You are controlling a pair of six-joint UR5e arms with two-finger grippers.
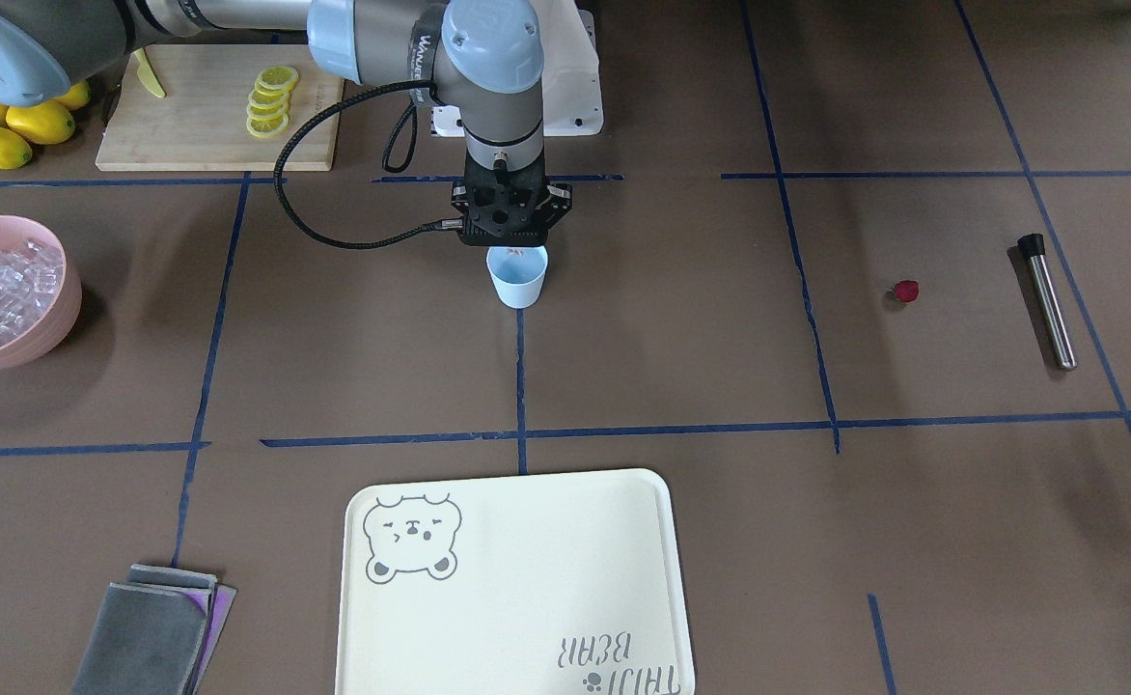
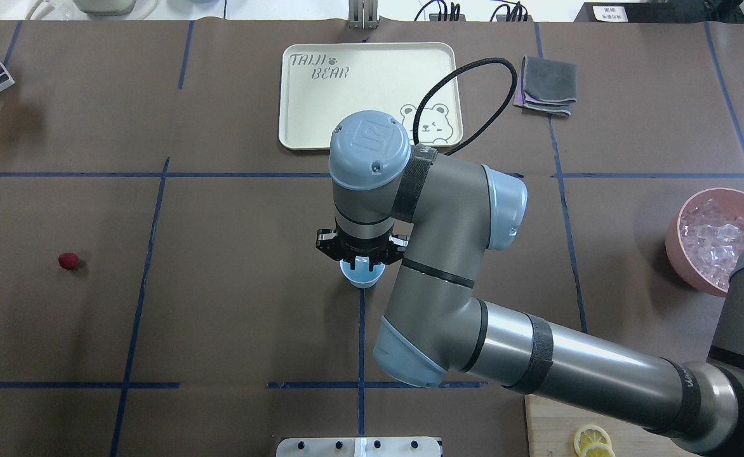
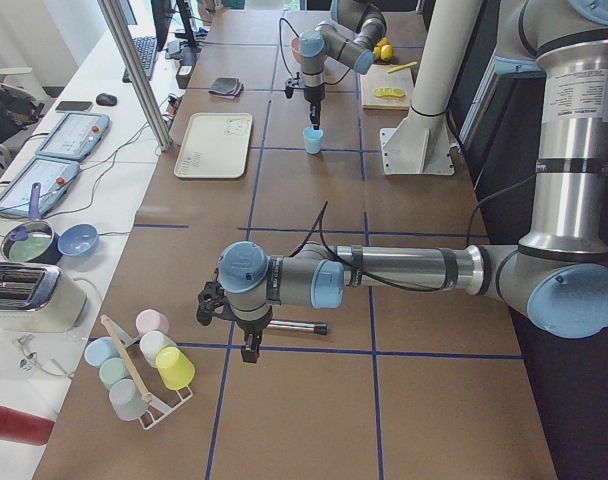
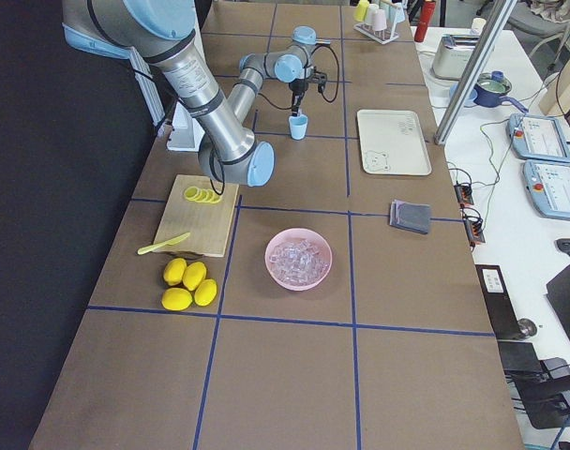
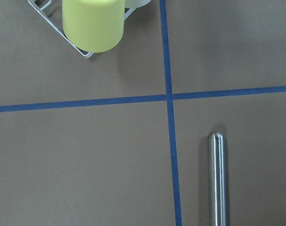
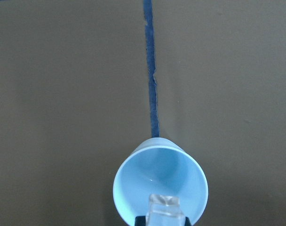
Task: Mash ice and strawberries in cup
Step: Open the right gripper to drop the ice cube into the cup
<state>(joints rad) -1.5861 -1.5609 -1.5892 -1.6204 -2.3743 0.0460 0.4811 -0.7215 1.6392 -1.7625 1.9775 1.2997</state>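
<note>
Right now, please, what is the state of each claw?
Left claw: empty; whether it is open or closed cannot be told.
Right claw: opening around one small clear ice cube, over the pale blue plastic cup.

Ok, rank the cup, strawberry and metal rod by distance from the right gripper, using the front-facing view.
1. Cup, directly below the right gripper, which holds an ice cube.
2. Strawberry, on the robot's left side.
3. Metal rod, farther left, beyond the strawberry.
</note>
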